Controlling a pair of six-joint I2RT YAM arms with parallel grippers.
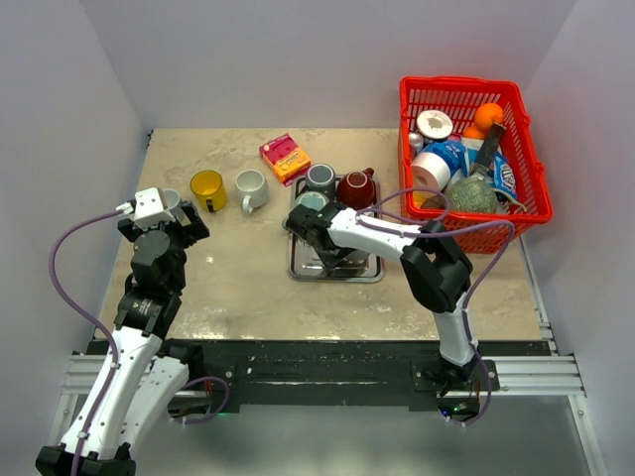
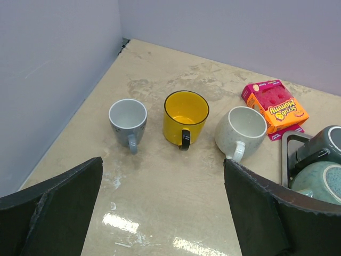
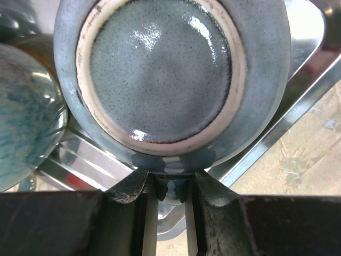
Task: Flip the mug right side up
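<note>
A blue-grey mug [image 3: 160, 69] stands upside down in the metal tray [image 1: 332, 279], its glazed base facing the right wrist camera. My right gripper [image 3: 170, 194] is shut on the mug's handle [image 3: 171, 186], which sits between the two fingers. In the top view the right gripper [image 1: 322, 238] is low over the tray and hides most of this mug. My left gripper [image 2: 162, 213] is open and empty above bare table at the left [image 1: 184, 220].
A grey mug [image 2: 128, 117], a yellow mug [image 2: 185, 114] and a white mug [image 2: 241, 128] stand upright in a row. A pink-orange sponge box [image 1: 285, 158] lies behind. Dark grey [image 1: 319, 178], red [image 1: 355, 188] and teal [image 1: 311, 203] mugs crowd the tray's back. A red basket [image 1: 466, 84] stands far right.
</note>
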